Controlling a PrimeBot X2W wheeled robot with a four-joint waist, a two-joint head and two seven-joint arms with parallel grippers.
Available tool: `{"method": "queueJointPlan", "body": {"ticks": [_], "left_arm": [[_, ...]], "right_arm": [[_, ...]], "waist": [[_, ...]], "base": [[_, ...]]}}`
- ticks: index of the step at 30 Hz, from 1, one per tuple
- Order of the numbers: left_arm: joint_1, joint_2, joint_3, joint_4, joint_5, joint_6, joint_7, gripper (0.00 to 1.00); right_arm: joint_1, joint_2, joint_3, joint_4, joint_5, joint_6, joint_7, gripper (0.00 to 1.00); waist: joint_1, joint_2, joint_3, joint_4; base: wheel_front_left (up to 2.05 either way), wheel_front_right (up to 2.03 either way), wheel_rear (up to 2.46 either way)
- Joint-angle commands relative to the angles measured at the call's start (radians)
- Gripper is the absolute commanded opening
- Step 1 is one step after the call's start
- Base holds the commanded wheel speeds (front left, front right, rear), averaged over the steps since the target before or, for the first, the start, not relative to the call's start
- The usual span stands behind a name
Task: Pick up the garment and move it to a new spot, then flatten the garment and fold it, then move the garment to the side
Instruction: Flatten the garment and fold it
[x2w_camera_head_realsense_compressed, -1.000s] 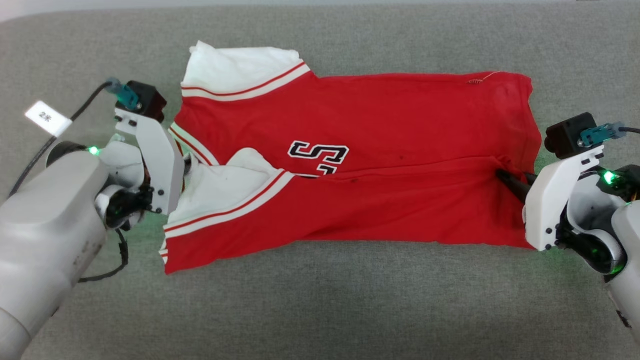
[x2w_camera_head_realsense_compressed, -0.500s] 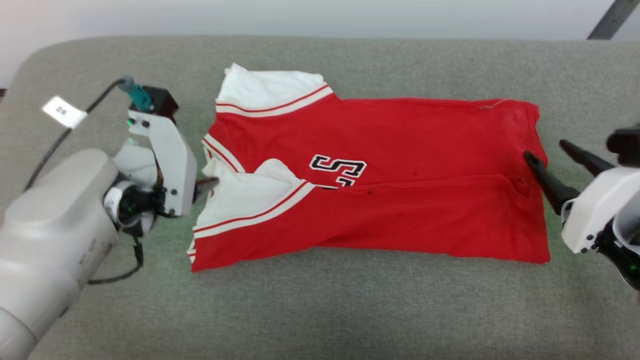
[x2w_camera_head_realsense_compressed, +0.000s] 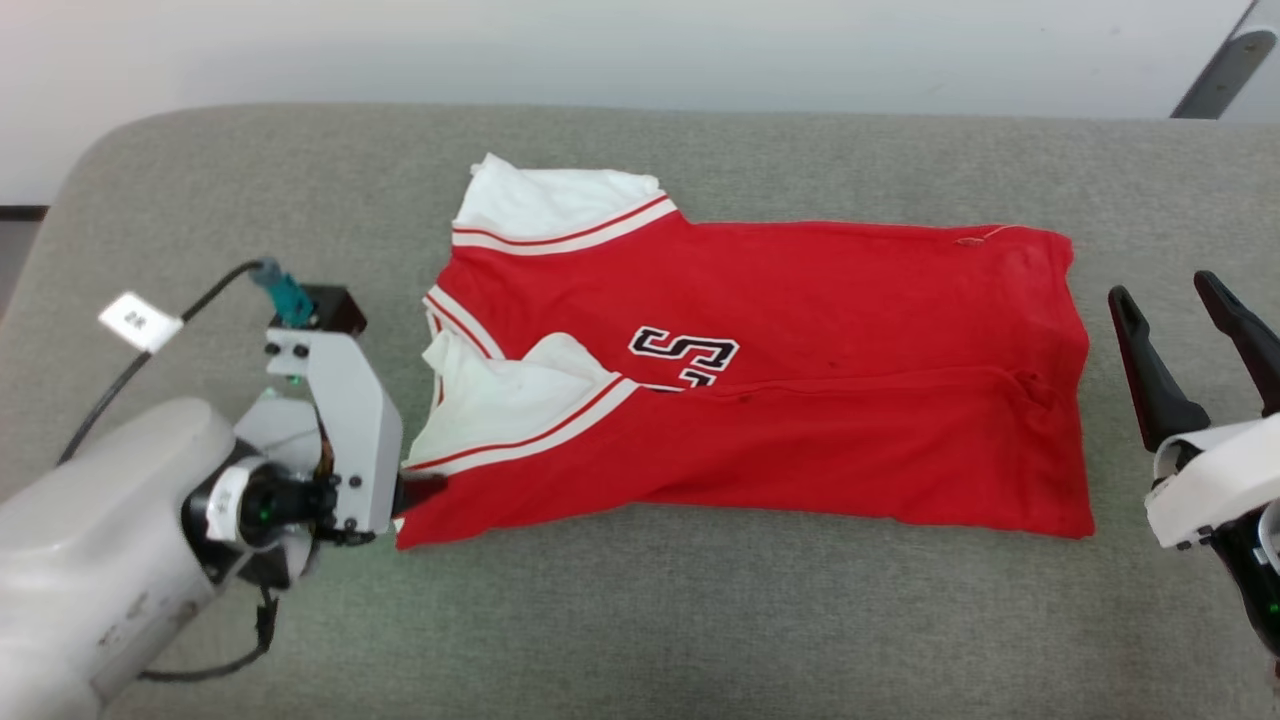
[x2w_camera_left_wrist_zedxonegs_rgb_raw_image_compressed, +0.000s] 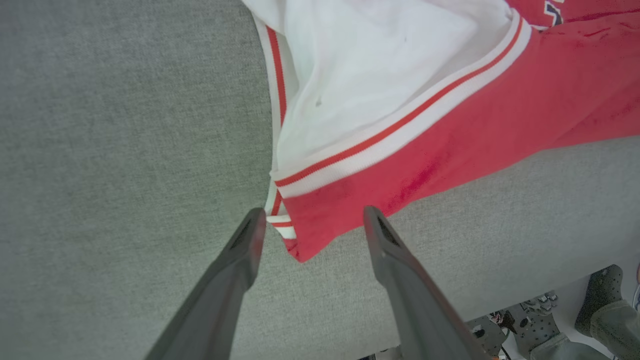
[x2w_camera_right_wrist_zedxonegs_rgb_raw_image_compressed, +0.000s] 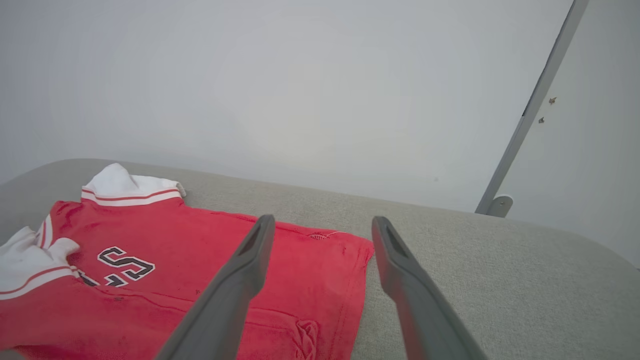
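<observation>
Garment (x2w_camera_head_realsense_compressed: 800, 400) folded lengthwise once; further fold, side move pending. Left gripper (x2w_camera_left_wrist_zedxonegs_rgb_raw_image_compressed: 310, 220), right gripper (x2w_camera_head_realsense_compressed: 1165, 290) spread wide, empty, at garment ends.

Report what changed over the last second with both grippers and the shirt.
Both let go. The right gripper, which was pinched on the hem of the garment, opened and drew back clear of it. The left gripper released the sleeve area, opened and shifted to the near corner. The garment stays folded on the grey cushion; the camera itself shifted.
</observation>
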Motion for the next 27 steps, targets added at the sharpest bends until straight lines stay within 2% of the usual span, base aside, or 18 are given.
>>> {"method": "queueJointPlan", "body": {"ticks": [1,5,8,15,23,24,25,26,27], "left_arm": [[0.018,0.013,0.001,-0.025,-0.011,0.026,0.009,1.0],[0.044,0.036,-0.005,-0.053,-0.027,0.084,0.029,1.0],[0.064,0.029,-0.002,-0.033,-0.037,0.093,0.019,1.0],[0.106,0.003,-0.002,0.095,-0.047,0.062,-0.023,1.0],[0.136,-0.062,0.002,0.252,-0.057,-0.011,-0.063,1.0],[0.136,-0.07,-0.003,0.264,-0.054,-0.025,-0.06,0.88],[0.135,-0.078,-0.003,0.276,-0.054,-0.039,-0.065,0.22],[0.136,-0.085,0.002,0.29,-0.061,-0.046,-0.069,0.0],[0.135,-0.091,0.001,0.299,-0.063,-0.058,-0.065,0.0]], "right_arm": [[0.023,0.019,-0.024,-0.019,-0.017,-0.002,0.006,1.0],[0.051,0.061,-0.062,-0.063,-0.042,-0.002,0.031,1.0],[0.068,0.081,-0.075,-0.091,-0.051,-0.002,0.046,1.0],[0.092,0.108,-0.103,-0.135,-0.067,-0.002,0.077,1.0],[0.126,0.12,-0.132,-0.163,-0.056,-0.002,0.124,1.0],[0.131,0.12,-0.135,-0.165,-0.053,-0.002,0.135,1.0],[0.14,0.121,-0.135,-0.166,-0.047,-0.002,0.155,1.0],[0.153,0.119,-0.132,-0.165,-0.043,-0.002,0.182,1.0],[0.161,0.113,-0.127,-0.168,-0.037,-0.002,0.208,1.0]], "waist": [[0.0,0.0,-0.001,-0.009],[0.0,0.0,-0.003,-0.027],[0.0,0.0,-0.002,-0.043],[0.0,0.0,0.007,-0.077],[0.0,0.0,0.011,-0.088],[0.0,0.0,0.011,-0.088],[0.0,0.0,0.011,-0.087],[0.0,0.0,0.012,-0.086],[0.0,0.0,0.013,-0.084]], "base": [[0.0,0.0,0.0],[0.0,0.0,0.0],[0.0,0.0,0.0],[0.0,0.0,0.0],[0.0,0.0,0.0],[0.0,0.0,0.0],[0.0,0.0,0.0],[0.0,0.0,0.0],[0.0,0.0,0.0]]}}
